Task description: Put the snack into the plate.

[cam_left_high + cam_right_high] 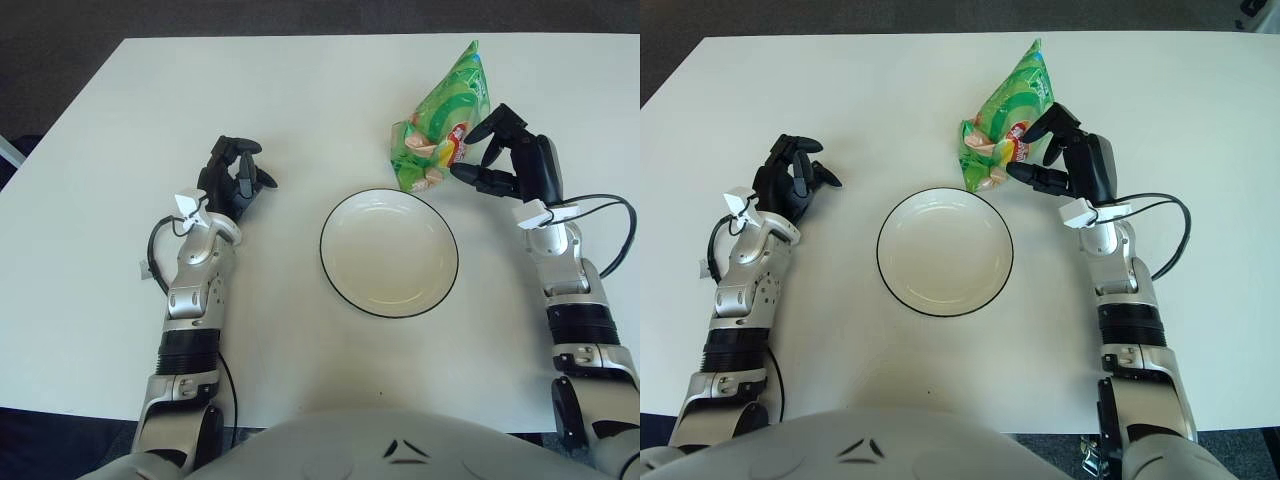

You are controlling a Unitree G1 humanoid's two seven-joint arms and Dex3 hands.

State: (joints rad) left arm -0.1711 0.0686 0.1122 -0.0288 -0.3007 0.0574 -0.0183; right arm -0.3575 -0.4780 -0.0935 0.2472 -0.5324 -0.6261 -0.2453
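A green snack bag (445,125) stands tilted just beyond the far right rim of a white plate with a dark rim (390,255), which sits in the middle of the white table. My right hand (478,150) is at the bag's right side, with its fingers apart at the bag's lower right edge. The bag's lower corner overlaps the plate's far rim in view. My left hand (238,172) shows to the left of the plate, fingers loosely curled and holding nothing.
The white table (300,90) stretches beyond the plate and ends at a dark floor at the far edge and left side. A cable (610,215) loops out from my right wrist.
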